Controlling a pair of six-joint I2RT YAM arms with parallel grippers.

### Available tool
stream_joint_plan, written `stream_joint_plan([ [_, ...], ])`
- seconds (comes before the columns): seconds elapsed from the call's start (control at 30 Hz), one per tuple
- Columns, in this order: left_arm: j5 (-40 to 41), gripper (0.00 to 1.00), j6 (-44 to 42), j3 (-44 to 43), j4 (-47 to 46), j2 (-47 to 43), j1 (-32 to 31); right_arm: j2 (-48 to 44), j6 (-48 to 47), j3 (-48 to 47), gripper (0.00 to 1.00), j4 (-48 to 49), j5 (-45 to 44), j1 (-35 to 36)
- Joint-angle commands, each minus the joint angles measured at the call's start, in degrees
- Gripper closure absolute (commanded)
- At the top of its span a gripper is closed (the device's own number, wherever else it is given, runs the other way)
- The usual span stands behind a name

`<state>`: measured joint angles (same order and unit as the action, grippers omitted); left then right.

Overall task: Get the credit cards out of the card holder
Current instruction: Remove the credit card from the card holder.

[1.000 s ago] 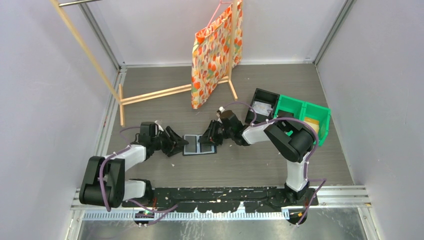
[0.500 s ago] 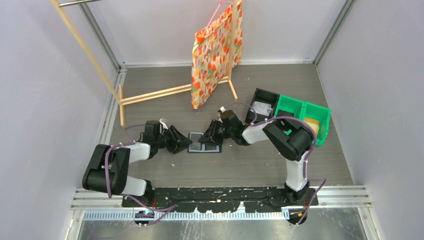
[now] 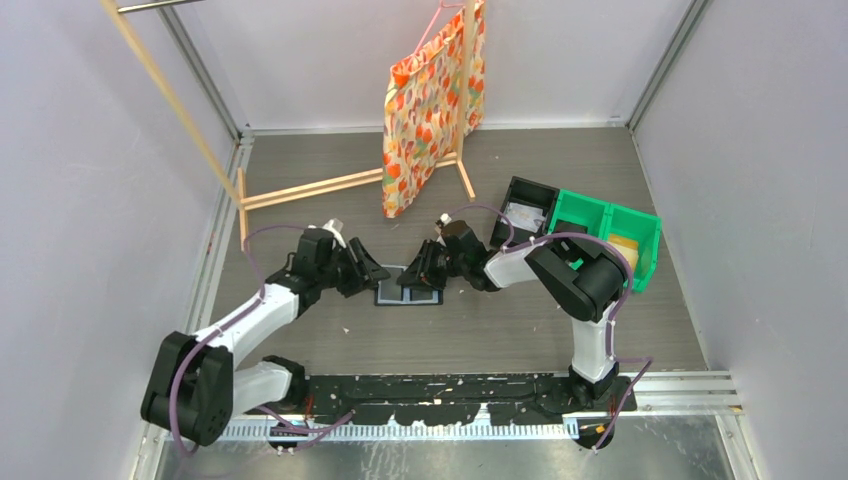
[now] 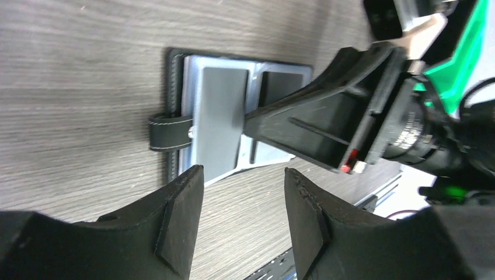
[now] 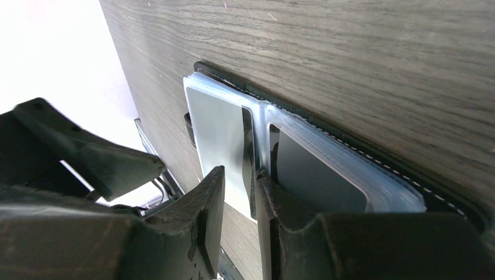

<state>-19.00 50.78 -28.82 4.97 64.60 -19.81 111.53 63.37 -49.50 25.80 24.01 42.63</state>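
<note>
Our right tool [image 5: 239, 175] is at the centre fold, beside the pale credit card [image 5: 219, 134]; our spread left tool [image 4: 244, 175] faces the card holder [image 5: 260, 114] just ahead.

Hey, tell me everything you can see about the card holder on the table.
The card holder lies open and flat on the wood-grain table, between the two arms. Its outside looks like black leather with pale stitching. Inside are clear, blue-grey plastic sleeves, one showing a pale grey card, the other a dark card. A small black clasp tab sticks out from one edge. The right gripper touches the centre fold, fingers nearly together; a pinch cannot be confirmed. The left gripper is open near the tab.
</note>
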Motion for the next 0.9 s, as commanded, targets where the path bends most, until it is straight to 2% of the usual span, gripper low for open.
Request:
stream_joint_plan([
  [0.0,1.4,0.45,-2.3,-1.1,3.3,2.4,-0.5,0.9,-0.8,1.2,0.69,-2.0,-2.0,0.3],
  [0.3,-0.4,0.46,-3.0,-2.0,-0.4,8.4,-0.8,0.3,-1.0,1.4,0.68,-2.5,-2.0,0.3],
  [0.47,-2.0,0.51,-2.8,-2.5,-2.8,11.2,-0.8,0.3,-1.0,1.5,0.68,-2.5,-2.0,0.3],
  [0.63,-3.1,0.59,-2.0,-2.2,-4.6,11.1,-1.3,0.4,-1.1,1.5,0.68,-2.5,-2.0,0.2],
  [0.87,-1.8,0.60,-3.2,-2.9,-3.4,10.7,-2.6,0.5,-1.1,1.6,0.68,-2.5,-1.9,0.2],
])
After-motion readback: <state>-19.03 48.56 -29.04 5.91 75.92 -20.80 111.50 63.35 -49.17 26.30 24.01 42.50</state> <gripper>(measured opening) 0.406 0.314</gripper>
